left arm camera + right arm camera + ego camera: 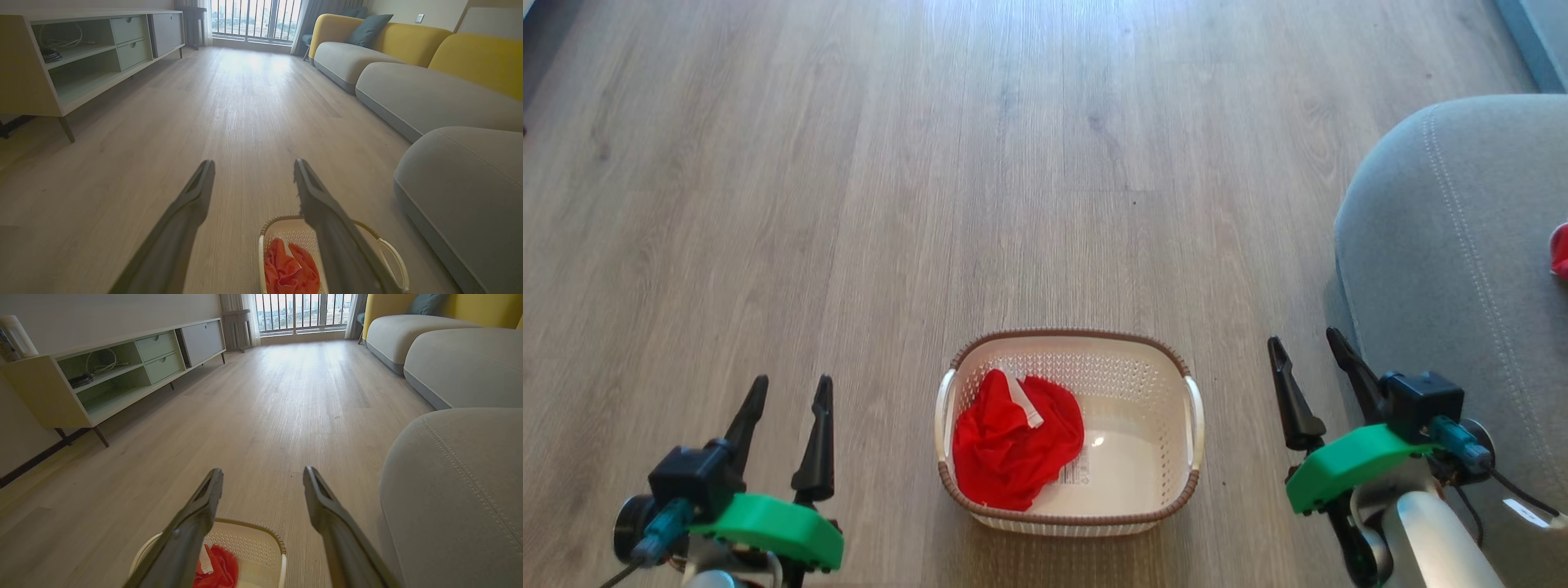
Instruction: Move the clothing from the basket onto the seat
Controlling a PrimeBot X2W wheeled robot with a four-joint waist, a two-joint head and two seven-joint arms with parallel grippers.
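Clothing sits in the basket, one red piece lies on the seat, while left gripper and right gripper hang spread and empty.

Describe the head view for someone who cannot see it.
A cream basket on a wooden floor holds crumpled red clothing in its left half. The open, empty left gripper and right gripper stand either side of it. A grey seat lies at right, a red scrap on it.
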